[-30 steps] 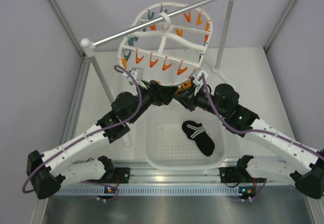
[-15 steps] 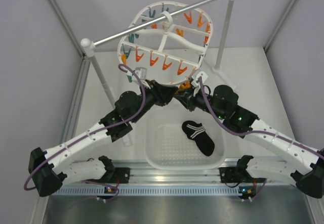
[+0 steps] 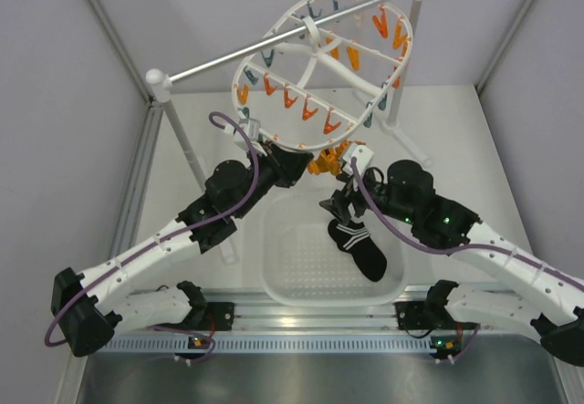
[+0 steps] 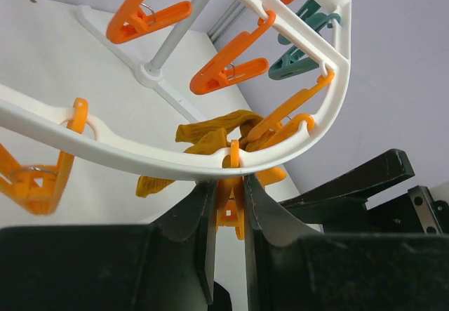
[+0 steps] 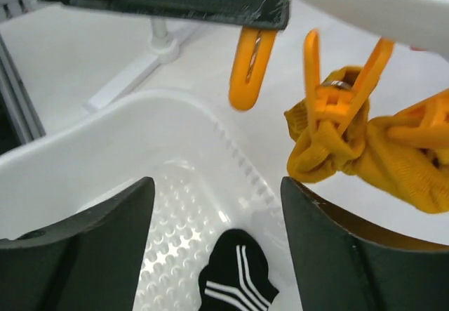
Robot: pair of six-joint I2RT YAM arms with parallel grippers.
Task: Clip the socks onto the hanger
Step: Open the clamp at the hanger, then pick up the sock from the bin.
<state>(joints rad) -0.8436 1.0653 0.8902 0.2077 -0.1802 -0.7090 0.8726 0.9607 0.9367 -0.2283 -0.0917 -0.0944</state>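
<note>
Left jaws (image 4: 228, 193) are clenched on an orange plastic clothespin (image 4: 229, 213) that dangles from the near rim of the big white plastic oval drying hanger (image 4: 126, 146). The peg sits upright between the two black fingers, pinched from both sides. Just past it, on the far side of the rim, one mustard-orange fabric sock hangs bunched up under neighbouring orange pegs.

From above, the hanger tilts steeply, its right side riding high, hooked on the silver metal rod (image 3: 201, 64) that spans two white posts.

Over on the right, the jaws (image 5: 216, 206) are released, spread wide, with nothing between them. They hover over the white perforated plastic basket (image 3: 301, 267) on the table (image 3: 447, 130). At the right side of the basket's floor lies a black sock with thin white stripes (image 3: 359, 247), flat and untouched, directly under the right arm's fingers.

The right wrist view shows the mustard bundle up close, to the right and above: an orange peg bites into the knotted fabric, and the sock droops off to the right.
</note>
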